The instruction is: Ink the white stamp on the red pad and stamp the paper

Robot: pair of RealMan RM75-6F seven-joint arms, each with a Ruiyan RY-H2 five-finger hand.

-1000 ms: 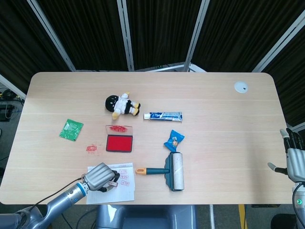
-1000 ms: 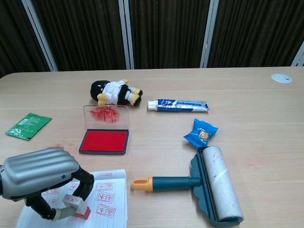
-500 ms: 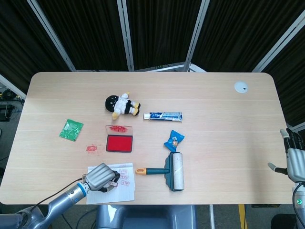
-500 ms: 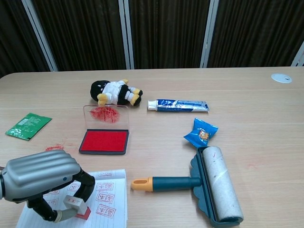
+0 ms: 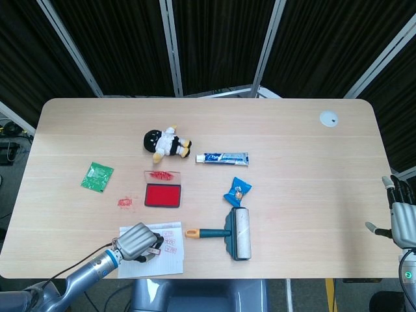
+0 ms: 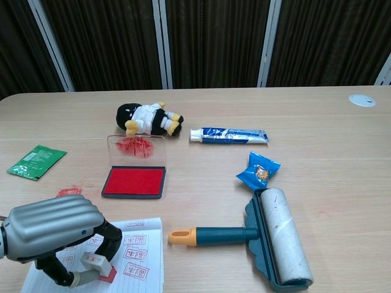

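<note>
At the near left edge of the table (image 5: 292, 188), the left hand (image 6: 52, 229) grips one white stamp (image 6: 98, 265), its red face pressed on a single sheet of paper (image 6: 143, 259) already carrying several red stamp marks. The chest view shows the stamp pinched under the curled fingers; from the head view it shows between the black fingertips. Beside the paper lies one lint roller (image 6: 269, 241), its orange-tipped handle pointing toward the sheet.

Only the head view shows the right hand (image 5: 403, 214), at the table's far right edge, well apart from everything, fingers spread and holding nothing.

Farther back sits one red ink pad (image 6: 134, 181), open, its clear lid standing behind it with red smears. A red ink smudge (image 6: 68, 191) marks the wood left of the pad. One blue snack packet (image 6: 258, 170) lies right of the pad, and one green packet (image 6: 35, 161) lies at the left. Beyond those are one toothpaste tube (image 6: 229, 135) and one small plush doll (image 6: 145, 118).

Compared with a second ago, the left hand has shifted slightly lower and nearer, with the stamp still on the paper.
</note>
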